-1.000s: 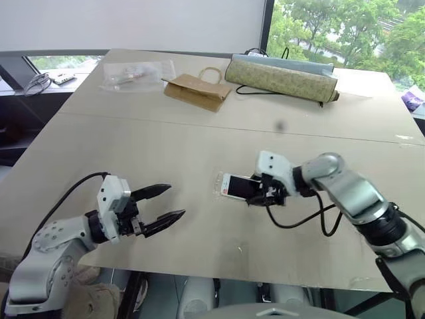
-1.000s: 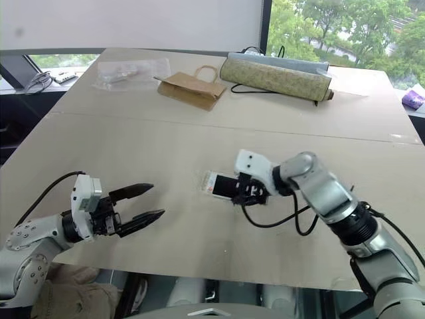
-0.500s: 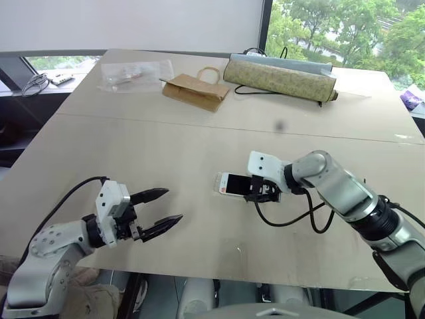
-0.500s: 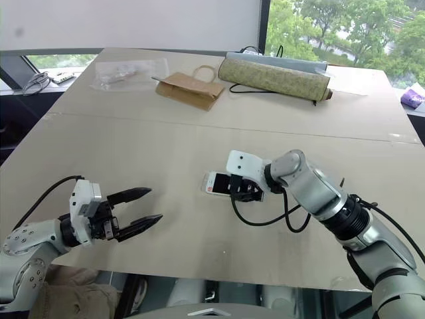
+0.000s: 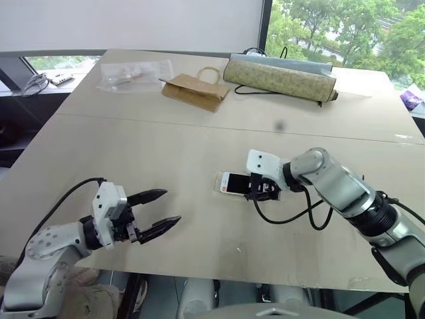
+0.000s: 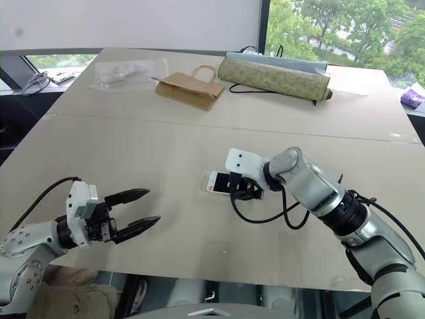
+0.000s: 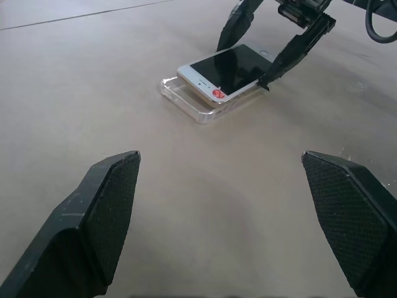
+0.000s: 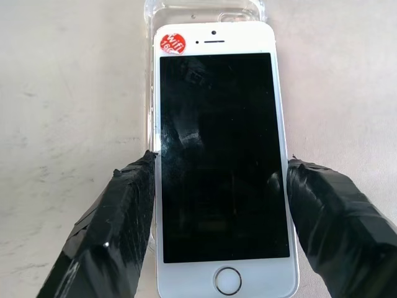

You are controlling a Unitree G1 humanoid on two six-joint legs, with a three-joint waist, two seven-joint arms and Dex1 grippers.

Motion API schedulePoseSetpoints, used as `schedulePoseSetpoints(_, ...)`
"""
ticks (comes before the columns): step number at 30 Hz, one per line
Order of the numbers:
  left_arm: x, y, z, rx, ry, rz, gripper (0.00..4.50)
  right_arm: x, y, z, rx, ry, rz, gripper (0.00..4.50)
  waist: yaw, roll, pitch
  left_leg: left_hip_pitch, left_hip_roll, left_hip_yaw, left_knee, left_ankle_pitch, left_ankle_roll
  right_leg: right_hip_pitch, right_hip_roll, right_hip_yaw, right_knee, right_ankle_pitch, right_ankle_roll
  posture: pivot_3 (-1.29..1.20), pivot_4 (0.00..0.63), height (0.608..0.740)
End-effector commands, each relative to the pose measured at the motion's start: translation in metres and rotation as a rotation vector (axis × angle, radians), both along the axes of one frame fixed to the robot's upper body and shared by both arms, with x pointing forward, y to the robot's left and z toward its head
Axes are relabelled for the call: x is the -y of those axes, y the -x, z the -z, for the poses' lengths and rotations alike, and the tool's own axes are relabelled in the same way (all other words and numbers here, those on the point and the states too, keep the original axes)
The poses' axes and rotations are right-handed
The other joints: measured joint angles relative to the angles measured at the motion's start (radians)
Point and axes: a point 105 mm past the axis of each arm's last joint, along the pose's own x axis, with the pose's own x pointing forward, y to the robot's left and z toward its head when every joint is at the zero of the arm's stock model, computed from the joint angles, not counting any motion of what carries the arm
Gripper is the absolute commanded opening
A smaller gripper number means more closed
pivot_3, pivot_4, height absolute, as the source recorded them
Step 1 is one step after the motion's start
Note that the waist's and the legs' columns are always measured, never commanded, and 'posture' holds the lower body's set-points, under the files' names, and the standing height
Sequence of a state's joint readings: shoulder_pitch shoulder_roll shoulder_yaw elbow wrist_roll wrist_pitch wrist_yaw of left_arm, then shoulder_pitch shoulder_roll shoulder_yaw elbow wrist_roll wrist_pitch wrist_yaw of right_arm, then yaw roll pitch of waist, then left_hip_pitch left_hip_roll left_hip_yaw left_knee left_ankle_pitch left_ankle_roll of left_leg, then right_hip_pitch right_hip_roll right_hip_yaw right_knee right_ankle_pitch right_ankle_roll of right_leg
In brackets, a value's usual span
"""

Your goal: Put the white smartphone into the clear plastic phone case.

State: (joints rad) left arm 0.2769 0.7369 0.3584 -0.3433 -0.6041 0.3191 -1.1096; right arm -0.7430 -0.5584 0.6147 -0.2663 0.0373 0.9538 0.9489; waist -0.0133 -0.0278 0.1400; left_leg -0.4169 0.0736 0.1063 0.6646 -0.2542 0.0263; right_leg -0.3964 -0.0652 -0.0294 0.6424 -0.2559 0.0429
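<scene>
Right wrist view, right claw (image 8: 220,217) gripping glossy white smartphone (image 8: 220,155) over clear case (image 8: 205,12), left claw (image 5: 158,211) agape.

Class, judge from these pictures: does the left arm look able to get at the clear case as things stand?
Probably yes: bare table lies between the open left gripper and the case, though the phone, gripped by the right gripper, covers most of it.

Bright, even daylight enters from the window (image 5: 345,30) at the far right; shadows on the surface (image 5: 166,143) stay soft, and wrist views are sharp.
</scene>
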Motion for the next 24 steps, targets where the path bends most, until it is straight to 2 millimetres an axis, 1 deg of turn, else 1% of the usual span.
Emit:
schedulePoseSetpoints(1, 0.000, 0.001, -0.012, 0.053, -0.009, 0.011, 4.37, 0.002, -0.001, -0.001, 0.046, 0.038, -0.011, 2.91, 0.000, 0.000, 0.000, 0.000, 0.000, 0.000, 0.000, 0.000, 0.000, 0.000, 0.000, 0.000, 0.000, 0.000, 0.000, 0.00, 0.150, 0.740)
schedulePoseSetpoints(13, 0.001, 0.001, -0.011, 0.056, -0.009, 0.006, 4.37, 0.000, 0.005, -0.001, 0.053, 0.058, -0.045, 2.91, 0.000, 0.000, 0.000, 0.000, 0.000, 0.000, 0.000, 0.000, 0.000, 0.000, 0.000, 0.000, 0.000, 0.000, 0.000, 0.00, 0.150, 0.740)
schedulePoseSetpoints(15, 0.001, 0.000, -0.011, 0.057, -0.009, 0.006, 4.37, 0.000, 0.006, 0.000, 0.050, 0.060, -0.050, 3.88, 0.000, 0.000, 0.000, 0.000, 0.000, 0.000, 0.000, 0.000, 0.000, 0.000, 0.000, 0.000, 0.000, 0.000, 0.000, 0.00, 0.150, 0.740)
schedulePoseSetpoints(16, 0.001, 0.000, -0.011, 0.057, -0.009, 0.007, 4.37, -0.001, 0.007, -0.001, 0.047, 0.056, -0.051, 4.11, 0.000, 0.000, 0.000, 0.000, 0.000, 0.000, 0.000, 0.000, 0.000, 0.000, 0.000, 0.000, 0.000, 0.000, 0.000, 0.00, 0.150, 0.740)
schedulePoseSetpoints(17, 0.001, 0.000, -0.011, 0.057, -0.009, 0.007, 4.37, -0.001, 0.007, -0.002, 0.045, 0.052, -0.052, 4.44, 0.000, 0.000, 0.000, 0.000, 0.000, 0.000, 0.000, 0.000, 0.000, 0.000, 0.000, 0.000, 0.000, 0.000, 0.000, 0.00, 0.150, 0.740)
schedulePoseSetpoints(21, 0.001, -0.001, -0.010, 0.057, -0.016, 0.007, 4.37, -0.003, 0.008, -0.007, 0.052, 0.037, -0.063, 4.44, 0.000, 0.000, 0.000, 0.000, 0.000, 0.000, 0.000, 0.000, 0.000, 0.000, 0.000, 0.000, 0.000, 0.000, 0.000, 0.00, 0.150, 0.740)
schedulePoseSetpoints(23, 0.001, -0.003, -0.010, 0.061, -0.020, 0.002, 4.37, -0.004, 0.008, -0.012, 0.063, 0.020, -0.056, 4.44, 0.000, 0.000, 0.000, 0.000, 0.000, 0.000, 0.000, 0.000, 0.000, 0.000, 0.000, 0.000, 0.000, 0.000, 0.000, 0.00, 0.150, 0.740)
schedulePoseSetpoints(24, 0.001, -0.006, -0.010, 0.062, -0.019, -0.002, 4.37, -0.006, 0.010, -0.019, 0.052, -0.013, -0.053, 4.44, 0.000, 0.000, 0.000, 0.000, 0.000, 0.000, 0.000, 0.000, 0.000, 0.000, 0.000, 0.000, 0.000, 0.000, 0.000, 0.00, 0.150, 0.740)
